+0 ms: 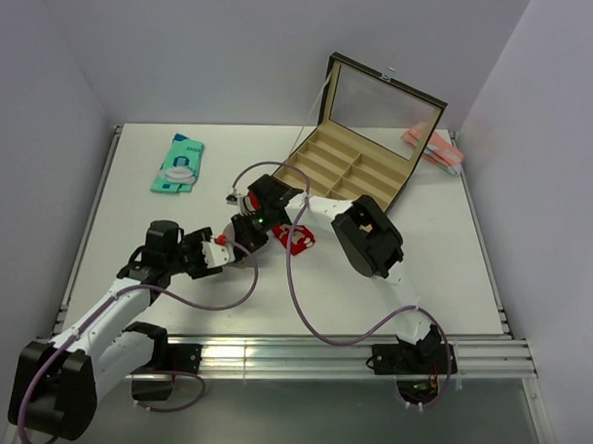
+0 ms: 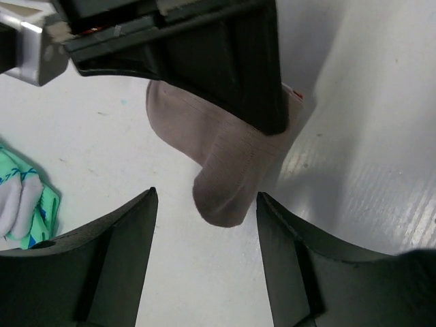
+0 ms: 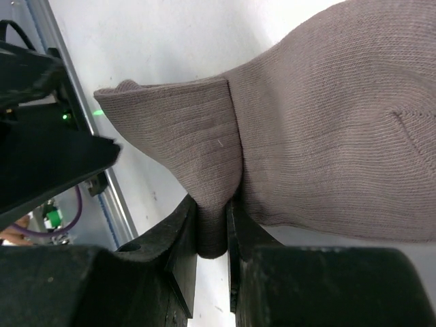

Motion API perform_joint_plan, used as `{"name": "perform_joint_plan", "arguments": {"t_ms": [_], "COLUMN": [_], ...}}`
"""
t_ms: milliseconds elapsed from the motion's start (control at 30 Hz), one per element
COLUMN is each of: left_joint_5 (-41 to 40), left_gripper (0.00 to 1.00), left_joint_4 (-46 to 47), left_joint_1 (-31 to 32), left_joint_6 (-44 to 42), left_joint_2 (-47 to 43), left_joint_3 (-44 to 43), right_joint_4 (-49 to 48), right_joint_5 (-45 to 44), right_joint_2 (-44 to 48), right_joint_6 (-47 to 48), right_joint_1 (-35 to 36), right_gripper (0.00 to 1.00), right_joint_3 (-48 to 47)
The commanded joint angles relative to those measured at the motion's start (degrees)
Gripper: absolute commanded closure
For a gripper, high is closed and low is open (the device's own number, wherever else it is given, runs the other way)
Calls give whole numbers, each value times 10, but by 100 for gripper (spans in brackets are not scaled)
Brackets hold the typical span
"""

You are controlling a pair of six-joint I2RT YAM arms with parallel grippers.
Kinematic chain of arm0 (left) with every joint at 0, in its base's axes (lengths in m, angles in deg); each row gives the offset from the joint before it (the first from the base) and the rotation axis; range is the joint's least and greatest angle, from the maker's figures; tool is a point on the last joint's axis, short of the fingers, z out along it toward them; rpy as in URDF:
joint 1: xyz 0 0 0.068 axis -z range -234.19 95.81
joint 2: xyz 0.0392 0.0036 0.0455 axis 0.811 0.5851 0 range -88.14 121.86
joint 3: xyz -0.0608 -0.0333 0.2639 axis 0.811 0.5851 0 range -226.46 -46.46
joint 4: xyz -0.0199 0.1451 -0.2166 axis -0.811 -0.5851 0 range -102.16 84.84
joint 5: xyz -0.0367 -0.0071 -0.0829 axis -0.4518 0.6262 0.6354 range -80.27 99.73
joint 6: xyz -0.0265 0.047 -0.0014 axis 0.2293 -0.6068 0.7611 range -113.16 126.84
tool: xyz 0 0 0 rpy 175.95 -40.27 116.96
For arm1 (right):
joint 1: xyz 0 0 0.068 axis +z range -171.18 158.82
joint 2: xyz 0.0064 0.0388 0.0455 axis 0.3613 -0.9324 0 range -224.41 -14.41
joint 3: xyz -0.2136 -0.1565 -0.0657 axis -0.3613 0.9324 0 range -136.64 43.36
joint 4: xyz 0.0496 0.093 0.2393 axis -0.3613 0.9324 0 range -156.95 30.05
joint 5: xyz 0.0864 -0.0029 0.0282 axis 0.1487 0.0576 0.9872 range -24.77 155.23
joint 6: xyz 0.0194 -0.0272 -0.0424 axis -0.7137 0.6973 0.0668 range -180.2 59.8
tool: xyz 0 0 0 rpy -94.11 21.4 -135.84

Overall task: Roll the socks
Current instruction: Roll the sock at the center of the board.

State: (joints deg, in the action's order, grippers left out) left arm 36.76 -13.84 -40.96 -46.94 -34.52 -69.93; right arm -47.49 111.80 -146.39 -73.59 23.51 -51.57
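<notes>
Pinching one ribbed taupe sock [image 3: 327, 122] with right gripper [image 3: 212, 211], left gripper [image 2: 208, 197] spread wide; showing one crumpled red sock [image 1: 298, 238] mid-bench.

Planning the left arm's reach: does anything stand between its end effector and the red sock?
Yes. The right end effector, pinching a taupe sock, sits between the open left end effector and the red sock.

Right gripper [image 3: 212, 221] just beyond left gripper [image 2: 206, 204]
</notes>
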Motion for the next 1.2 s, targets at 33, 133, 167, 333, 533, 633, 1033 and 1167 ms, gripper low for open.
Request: {"name": "perform_joint_plan", "arguments": {"t_ms": [33, 133, 167, 333, 533, 633, 1033, 1167], "left_joint_5": [-4, -2, -1, 3, -10, -17, -21, -22], "left_gripper": [35, 34, 34, 33, 34, 36, 70, 84], "left_joint_4": [63, 80, 82, 124, 147, 164, 170, 127], "left_joint_1": [9, 14, 18, 31, 56, 65, 73, 79], "left_joint_6": [-84, -109, -111, -128, -148, -164, -126, -104], "left_joint_2": [-12, -12, -12, -4, 17, 27, 108, 140], "left_joint_3": [39, 61, 63, 81, 101, 113, 68, 25], "right_joint_4": [51, 58, 64, 65, 71, 71, 75, 66], "right_joint_5": [2, 5, 5, 14, 23, 30, 36, 40], "right_joint_2": [-29, -35, -38, -49, -55, -57, -53, -45], "right_joint_6": [-2, -1, 0, -1, -2, -1, 8, 4], "right_joint_1": [-2, -5, -7, -14, -17, -21, -25, -25], "right_gripper": [95, 95, 95, 94, 94, 94, 94, 92], "right_joint_3": [-6, -12, -15, -18, -23, -23, -5, 4]}}
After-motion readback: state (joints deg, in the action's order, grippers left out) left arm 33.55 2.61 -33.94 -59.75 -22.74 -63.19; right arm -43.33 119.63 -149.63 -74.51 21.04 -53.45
